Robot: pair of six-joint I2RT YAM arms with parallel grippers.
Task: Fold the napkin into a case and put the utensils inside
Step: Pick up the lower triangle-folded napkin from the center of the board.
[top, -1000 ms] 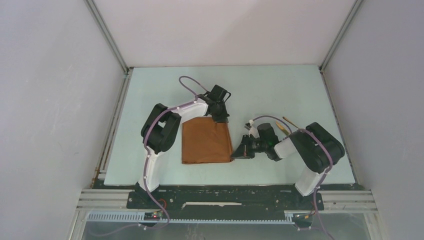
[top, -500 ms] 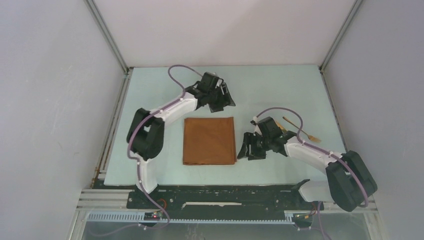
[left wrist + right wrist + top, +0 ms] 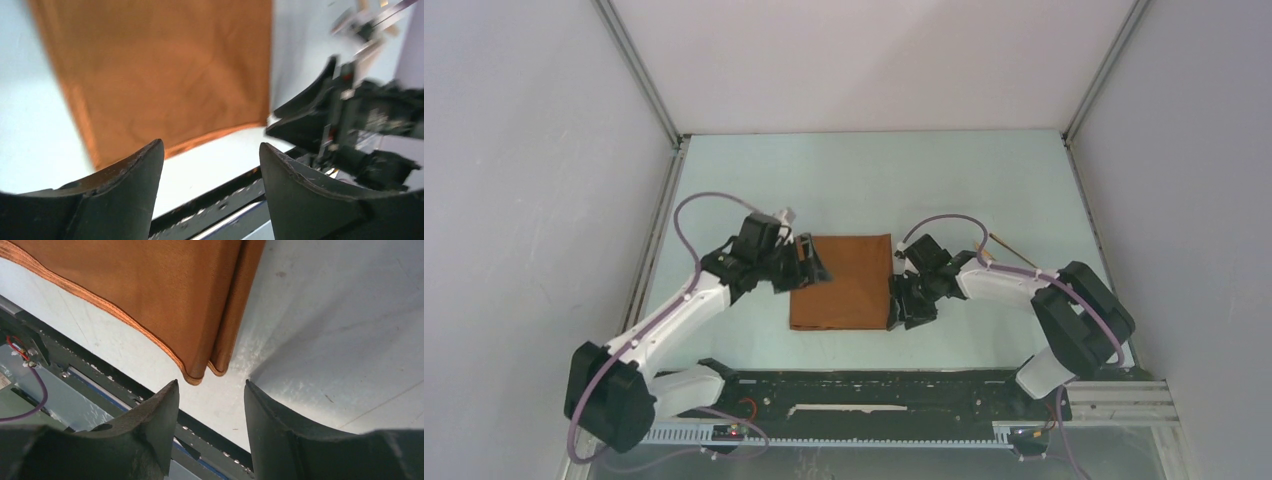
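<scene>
With left pincer and right pincer both apart, I should pinch every layer of the rust-orange square cloth napkin at its side edges.

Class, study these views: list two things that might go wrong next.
1. The rust-orange folded cloth napkin shows two layers at its near corner; the right arm's fingers, open, may pinch only one, undoing the fold.
2. The thin golden metal utensils lie partly hidden behind that arm; a swing might knock them.
</scene>
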